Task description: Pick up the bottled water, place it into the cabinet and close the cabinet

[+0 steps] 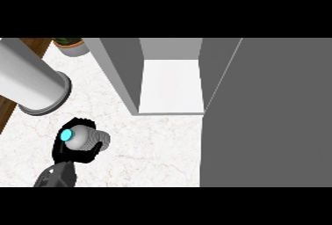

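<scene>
The bottled water (pixel 85 139) is a pale ribbed bottle with a cyan cap, seen almost end-on at the lower left over the marble counter (pixel 156 149). My left hand (pixel 70 154) is curled round it from below and behind, hiding part of its body. The cabinet (pixel 170 83) stands open at centre top, its white shelf bare, up and to the right of the bottle. Its grey door (pixel 266 114) is swung out and fills the right side of the view. My right hand does not show.
A large pale grey cylinder (pixel 31 81) slants in from the upper left, just above my hand. A potted plant (pixel 71 45) stands at the back left. The counter's brown edge (pixel 8 112) runs along the far left.
</scene>
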Motion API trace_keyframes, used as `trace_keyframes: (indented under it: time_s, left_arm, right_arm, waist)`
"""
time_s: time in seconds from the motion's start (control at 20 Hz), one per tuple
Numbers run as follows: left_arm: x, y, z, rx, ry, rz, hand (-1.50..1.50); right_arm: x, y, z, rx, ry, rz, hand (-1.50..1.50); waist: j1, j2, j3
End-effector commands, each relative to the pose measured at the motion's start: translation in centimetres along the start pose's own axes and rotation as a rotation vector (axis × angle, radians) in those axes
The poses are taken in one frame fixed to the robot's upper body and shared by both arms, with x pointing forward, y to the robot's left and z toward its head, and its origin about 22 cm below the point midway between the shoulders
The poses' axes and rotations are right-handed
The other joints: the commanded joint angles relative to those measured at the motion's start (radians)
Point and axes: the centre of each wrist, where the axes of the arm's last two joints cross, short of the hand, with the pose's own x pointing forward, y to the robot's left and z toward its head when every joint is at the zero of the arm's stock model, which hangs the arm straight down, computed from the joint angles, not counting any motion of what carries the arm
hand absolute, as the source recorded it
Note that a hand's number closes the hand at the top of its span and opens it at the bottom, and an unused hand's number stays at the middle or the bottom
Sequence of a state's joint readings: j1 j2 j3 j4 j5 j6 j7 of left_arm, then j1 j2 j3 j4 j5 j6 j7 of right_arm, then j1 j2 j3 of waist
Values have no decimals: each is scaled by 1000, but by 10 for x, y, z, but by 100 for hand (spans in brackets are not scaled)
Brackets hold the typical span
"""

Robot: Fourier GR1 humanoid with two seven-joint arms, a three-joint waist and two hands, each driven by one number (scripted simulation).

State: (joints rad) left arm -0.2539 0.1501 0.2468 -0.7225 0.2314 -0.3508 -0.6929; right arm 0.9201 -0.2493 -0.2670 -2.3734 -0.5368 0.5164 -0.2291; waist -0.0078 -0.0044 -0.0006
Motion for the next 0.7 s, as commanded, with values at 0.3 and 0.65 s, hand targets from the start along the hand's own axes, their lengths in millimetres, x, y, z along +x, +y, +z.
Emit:
trace_keyframes:
  time_s: [0.3,0.65]
  left_arm:
    - [17,-97,-34,-110,-13,13,150]
    - [40,-155,-50,-107,-34,-62,150]
  right_arm:
    - [35,20,-10,23,-91,-38,-150]
    - [27,12,-8,19,-97,-21,-150]
  waist:
    - [9,-1,0]
    - [-5,1,0]
